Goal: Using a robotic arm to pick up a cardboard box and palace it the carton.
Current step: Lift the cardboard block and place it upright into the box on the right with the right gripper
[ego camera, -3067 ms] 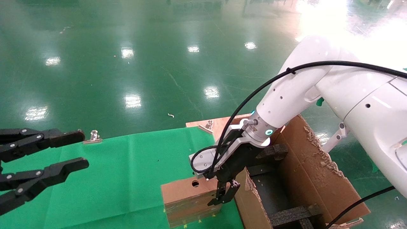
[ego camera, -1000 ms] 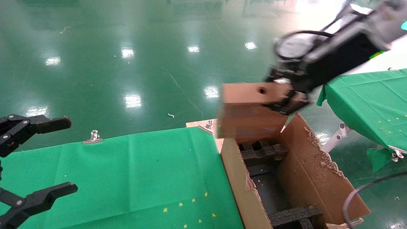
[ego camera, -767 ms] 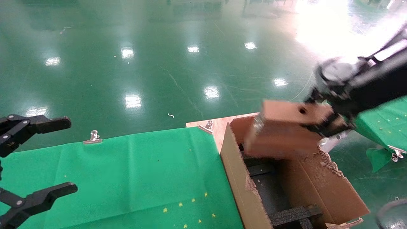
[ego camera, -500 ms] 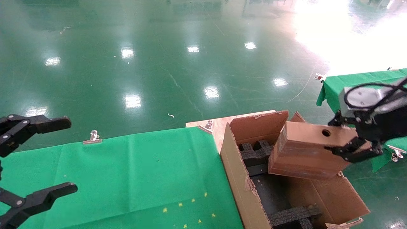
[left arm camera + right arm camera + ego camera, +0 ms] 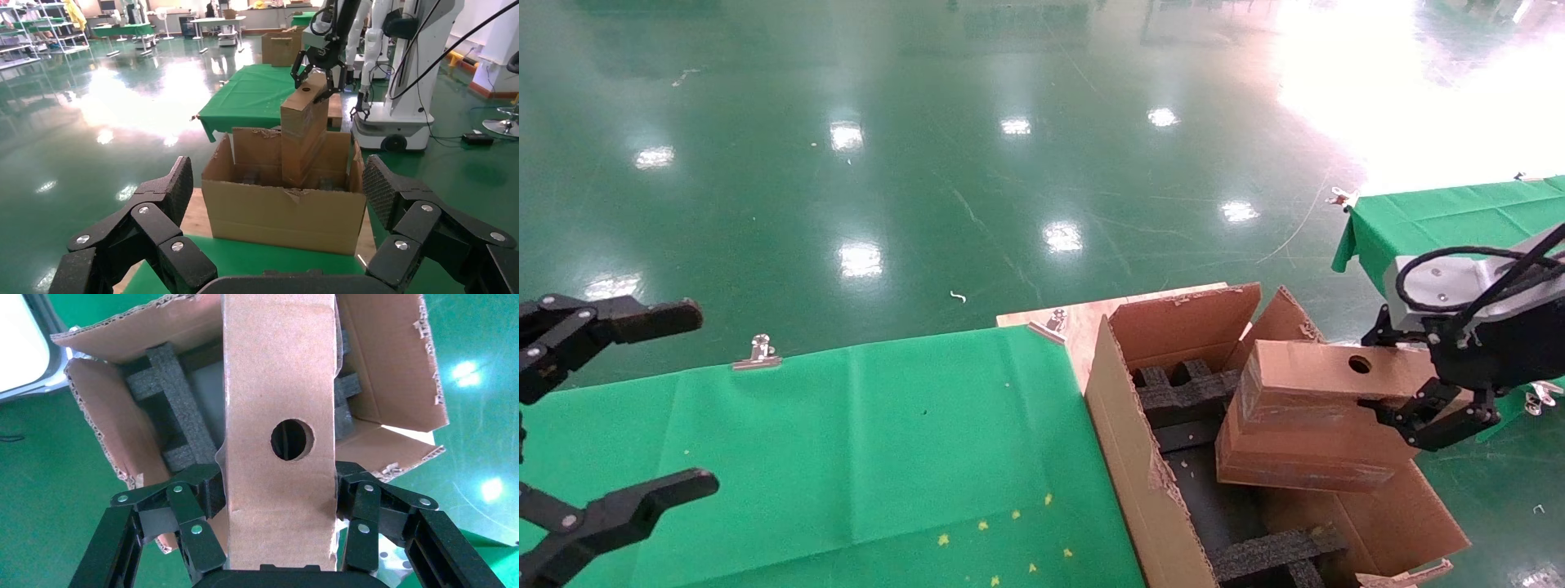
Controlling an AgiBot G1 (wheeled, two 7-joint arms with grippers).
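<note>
my right tool (image 5: 1426, 408) pinches the cardboard box (image 5: 1316, 425), tilted over the carton (image 5: 1124, 433) off the bench's (image 5: 846, 441) right edge; may jam on foam inserts (image 5: 1181, 392). left tool (image 5: 617, 408) spread, idle.

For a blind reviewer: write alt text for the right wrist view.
The right gripper has its black jaws clamped on a small brown cardboard box with a round hole, held above a large open brown carton lined with black foam inserts.

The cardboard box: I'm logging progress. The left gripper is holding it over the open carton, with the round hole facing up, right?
Not quite: the right gripper holds the cardboard box, as the right wrist view shows. The left gripper hangs open over the green cloth. The rest stands: over the open carton, hole up.
</note>
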